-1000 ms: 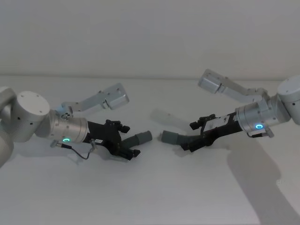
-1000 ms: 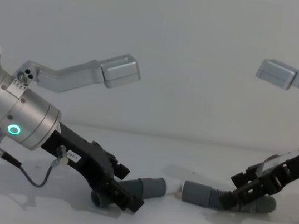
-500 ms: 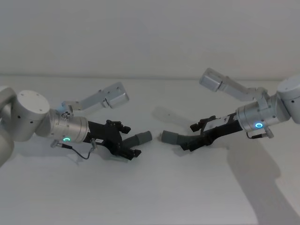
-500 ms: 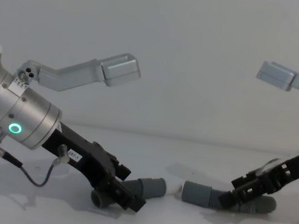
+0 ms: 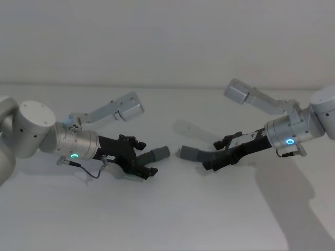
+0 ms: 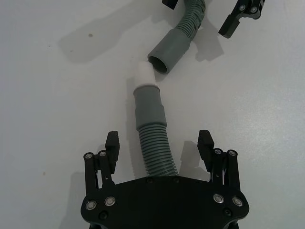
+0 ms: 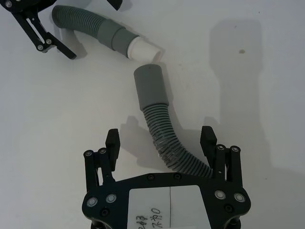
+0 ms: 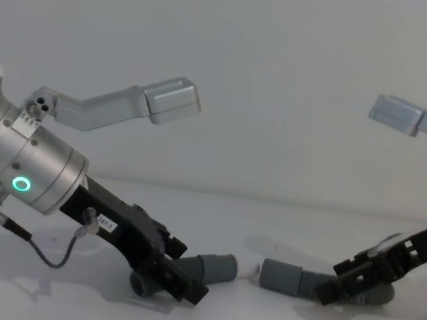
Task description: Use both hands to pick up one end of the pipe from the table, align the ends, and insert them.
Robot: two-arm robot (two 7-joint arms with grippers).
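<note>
— On the left of the table [image 5: 167, 225], what is the left gripper [image 6: 158, 139] doing?

— It is standing open. Its fingers [image 6: 112, 145] are spreading wide on either side of the left hose [image 6: 161, 160] and are not touching it. The hose is lying flat on the table, running out from between the fingers toward the middle.

— And where is its end pointing?

— The left cuff [image 6: 149, 109] is pointing right. Its white tip [image 6: 144, 74] is sitting just beside the mouth of the right cuff [image 6: 169, 50]. I cannot tell whether the two are touching. They are meeting at an angle rather than lining up.

— What about the right gripper [image 7: 160, 142]?

— It is open too, sitting low over the right of the table. Its fingers are straddling the right hose [image 7: 164, 136] where it is bending, and they are not clamping it. That hose is also lying on the table, curving from the gripper toward the middle.

— And the arms?

— Both are reaching inward and down. A green ring [image 8: 21, 184] is glowing on the left wrist.
</note>
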